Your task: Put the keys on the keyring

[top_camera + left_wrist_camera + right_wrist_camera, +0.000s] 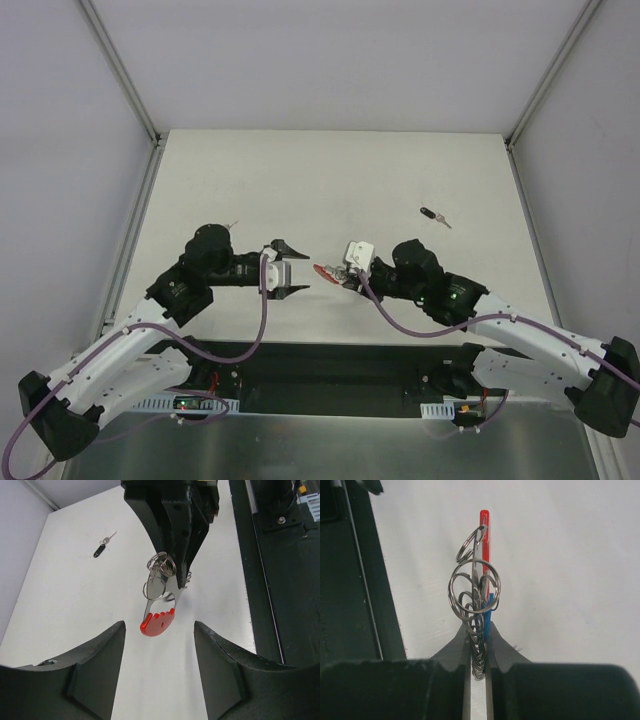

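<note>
Clamping the right gripper [479,635] nearly shut on the keyring [156,602], pinching its bunch of silver rings [472,587] between both fingers and holding it well above the table [330,170]. Pointing the keyring's red end [157,622] outward past the fingertips, toward the left gripper [300,268], with a blue key [488,612] tucked in just beside the rings. Seeing that red end edge-on from the right wrist, as a thin strip. Holding the left gripper wide and empty, facing the red end, near it but not touching. Also showing a black key [433,215] lying flat on the table toward the far right, well apart from both grippers and from the keyring.
</note>
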You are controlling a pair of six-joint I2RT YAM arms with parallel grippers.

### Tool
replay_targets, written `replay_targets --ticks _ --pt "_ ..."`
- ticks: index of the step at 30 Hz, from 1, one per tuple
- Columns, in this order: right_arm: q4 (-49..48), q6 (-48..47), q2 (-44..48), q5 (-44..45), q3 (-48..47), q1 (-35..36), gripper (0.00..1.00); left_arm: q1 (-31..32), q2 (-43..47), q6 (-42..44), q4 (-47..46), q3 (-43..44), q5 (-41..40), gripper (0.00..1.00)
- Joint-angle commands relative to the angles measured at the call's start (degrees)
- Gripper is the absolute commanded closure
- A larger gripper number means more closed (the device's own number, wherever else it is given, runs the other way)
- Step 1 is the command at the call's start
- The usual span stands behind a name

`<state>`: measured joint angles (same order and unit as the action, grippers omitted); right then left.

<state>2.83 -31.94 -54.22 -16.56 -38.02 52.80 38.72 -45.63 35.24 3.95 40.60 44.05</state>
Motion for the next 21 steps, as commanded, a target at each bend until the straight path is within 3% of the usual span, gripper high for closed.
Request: replay_targets --ticks 1,9,15,21 --pt "4.0 -5.3 -0.9 13.3 -5.7 3.7 0.99 1.9 2.8 -5.4 -3.8 -1.4 -1.4 0.43" --pt "5.6 -6.2 -3.9 21.1 -8.4 8.5 0.99 9.6 -1.9 -4.8 -14.0 -2.5 -8.0 0.45" --pt "6.2 -5.8 -5.0 21.6 -9.1 9.3 0.99 11.0 -5.4 -5.9 -22.4 -4.3 -11.1 0.52" --pt "5.7 -5.8 -6.1 22.5 -9.0 10.4 0.99 12.3 -8.1 -6.9 -28.1 -6.3 -19.2 0.52"
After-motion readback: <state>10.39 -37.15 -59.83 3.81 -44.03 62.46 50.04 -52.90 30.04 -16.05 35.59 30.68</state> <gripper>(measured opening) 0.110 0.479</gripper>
